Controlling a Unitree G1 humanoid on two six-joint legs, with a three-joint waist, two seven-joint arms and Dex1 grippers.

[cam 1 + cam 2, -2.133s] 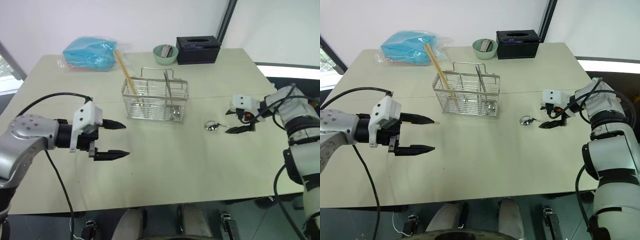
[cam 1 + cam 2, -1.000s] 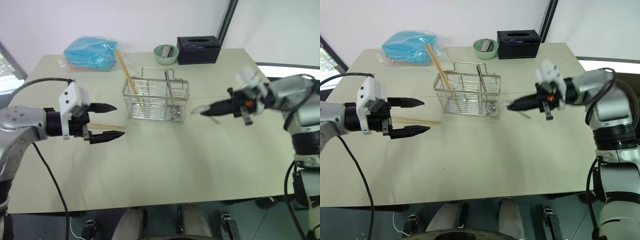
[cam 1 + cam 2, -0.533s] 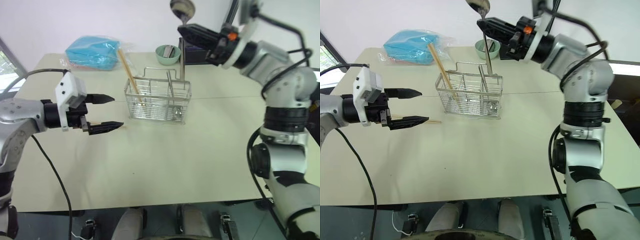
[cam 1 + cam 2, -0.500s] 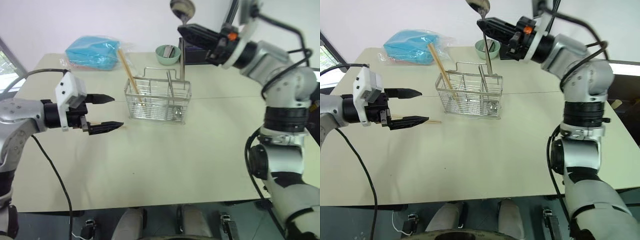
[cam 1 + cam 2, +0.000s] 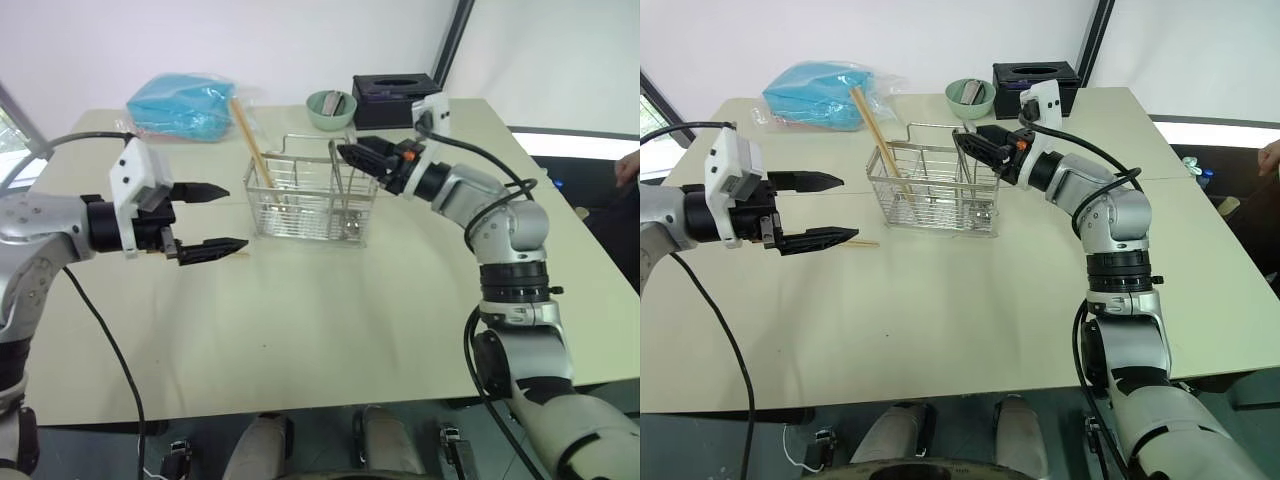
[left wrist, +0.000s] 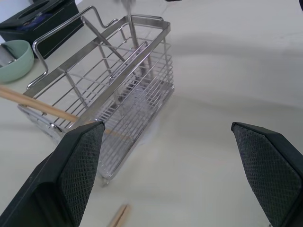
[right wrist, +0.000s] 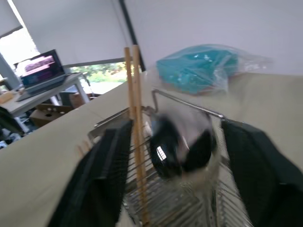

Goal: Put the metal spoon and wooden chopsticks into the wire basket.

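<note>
The wire basket (image 5: 312, 200) stands mid-table, with two wooden chopsticks (image 5: 250, 140) leaning out of its left end. Two more chopsticks lie flat on the table just behind my left gripper (image 5: 236, 216), which hovers open and empty to the basket's left. My right gripper (image 5: 346, 157) is at the basket's top right rim. Its fingers (image 7: 106, 175) stand wide apart in the right wrist view. The metal spoon (image 7: 177, 146) shows blurred between them, bowl up, over the basket and touching neither finger. Its thin handle (image 6: 134, 23) reaches down into the basket.
A green bowl (image 5: 331, 108) and a black box (image 5: 396, 98) stand behind the basket. A blue plastic bag (image 5: 180, 105) lies at the back left. A person's hand (image 5: 628, 165) shows at the far right edge. Bare tabletop (image 5: 330, 310) stretches in front.
My right arm has come down from high above to the basket's rim, and its fingers have opened off the spoon. The left arm has moved up a little.
</note>
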